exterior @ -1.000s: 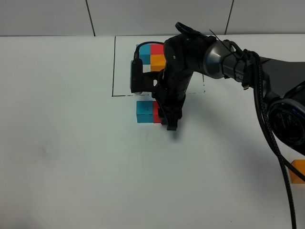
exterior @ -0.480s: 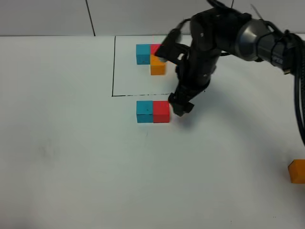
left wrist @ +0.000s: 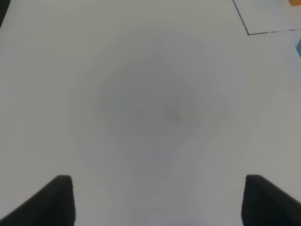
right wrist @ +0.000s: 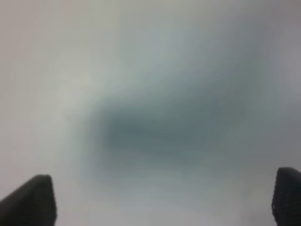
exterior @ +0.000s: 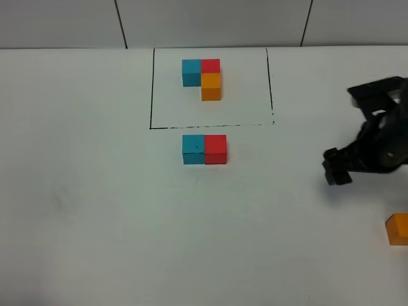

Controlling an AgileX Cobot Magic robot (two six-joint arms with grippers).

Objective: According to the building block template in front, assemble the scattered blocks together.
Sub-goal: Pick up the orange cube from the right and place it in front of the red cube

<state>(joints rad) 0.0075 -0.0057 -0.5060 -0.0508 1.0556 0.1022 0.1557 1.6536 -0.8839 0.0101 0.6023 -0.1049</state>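
1. Just outside the near edge of the black frame (exterior: 210,126), two of the scattered blocks, the teal-blue block (exterior: 193,149) and the red block (exterior: 215,149), sit touching side by side, copying the pattern's far row.
2. Inside the frame, far centre, the building block template (exterior: 205,71) shows orange on the near side of red; the copy lacks that piece.
3. Well apart, at the near right edge, lies the orange block (exterior: 398,229).
4. Near it, the right gripper (right wrist: 163,200) hovers with fingers apart and empty, probably to fetch it.
5. Over the white table (left wrist: 155,94), the left gripper (left wrist: 160,200) has its fingers apart, holding nothing.
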